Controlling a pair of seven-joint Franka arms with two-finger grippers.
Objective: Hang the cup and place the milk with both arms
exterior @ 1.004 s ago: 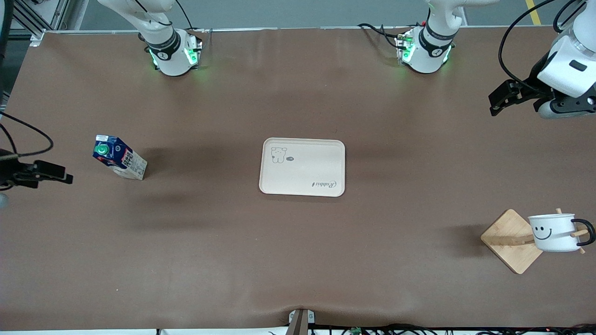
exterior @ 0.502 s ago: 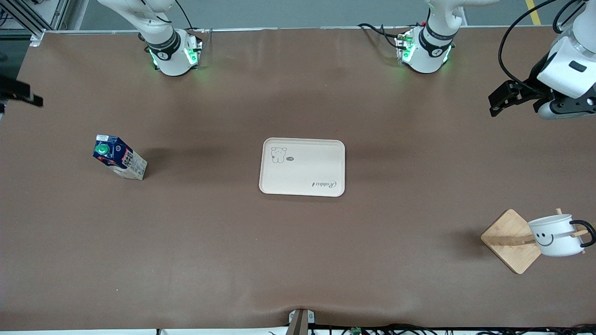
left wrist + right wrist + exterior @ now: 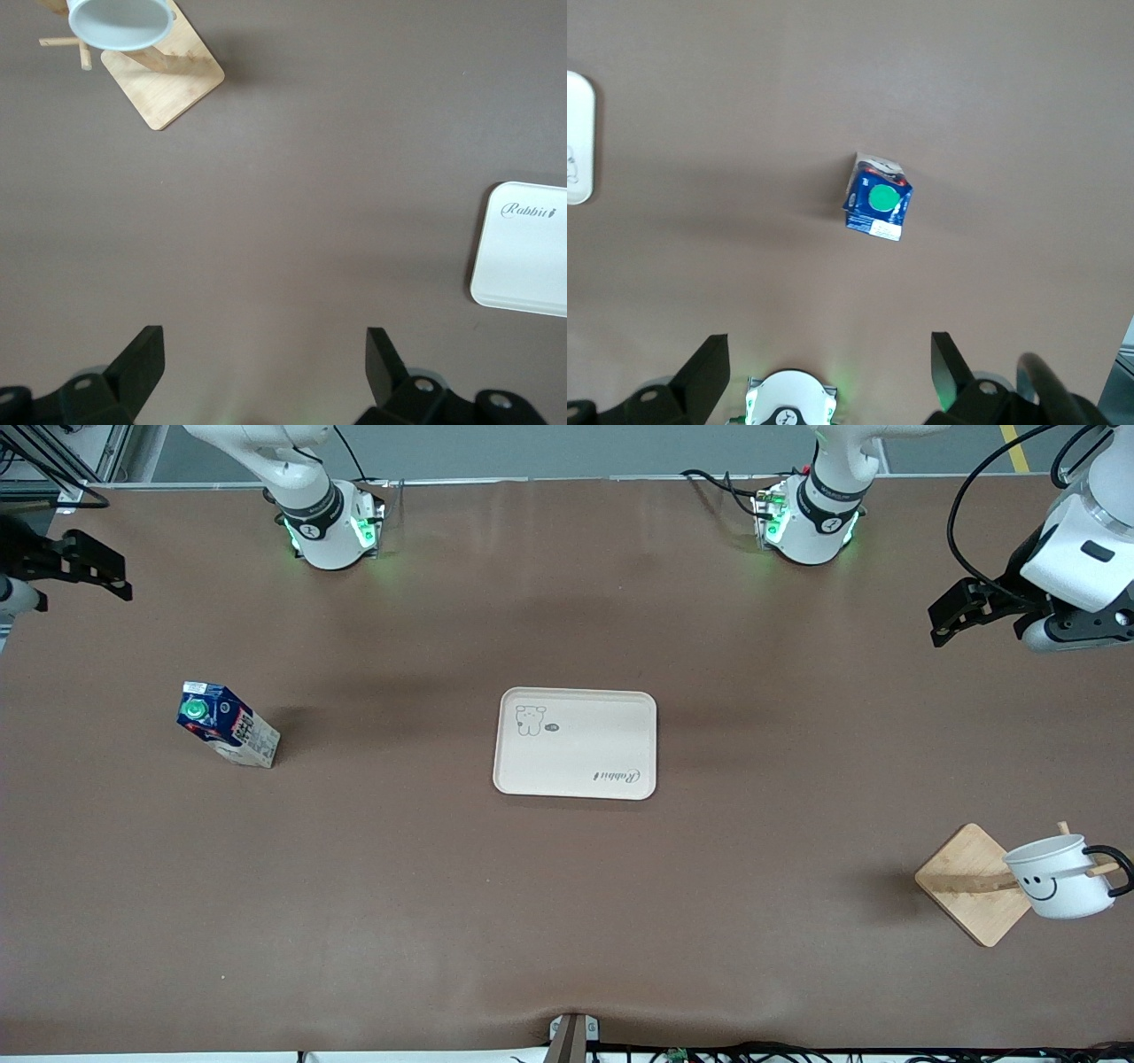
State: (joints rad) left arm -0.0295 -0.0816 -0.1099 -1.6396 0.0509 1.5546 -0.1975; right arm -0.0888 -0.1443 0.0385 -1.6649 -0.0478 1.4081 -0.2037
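Note:
The cup [image 3: 1054, 877], white with a smiley face, hangs tilted by its black handle on a peg of a wooden rack [image 3: 970, 879] at the left arm's end of the table. From the left wrist view I see the cup's [image 3: 120, 22] mouth and the rack's base [image 3: 164, 84]. The milk [image 3: 226, 726], a dark blue carton with a green cap, stands on the table toward the right arm's end, and the milk [image 3: 877, 205] also shows from above. My left gripper [image 3: 952, 615] [image 3: 261, 363] is open over bare table. My right gripper [image 3: 89, 571] [image 3: 828, 367] is open and empty.
A cream tray [image 3: 576, 742] with a small drawing and lettering lies at the table's middle; its edge shows in the left wrist view [image 3: 527, 252]. The arm bases [image 3: 332, 531] [image 3: 811, 527] glow green along the table's back edge.
The right gripper has drawn away from beside the milk toward the bases' edge of the table. The cup has tipped a little on its peg. The left gripper has barely moved.

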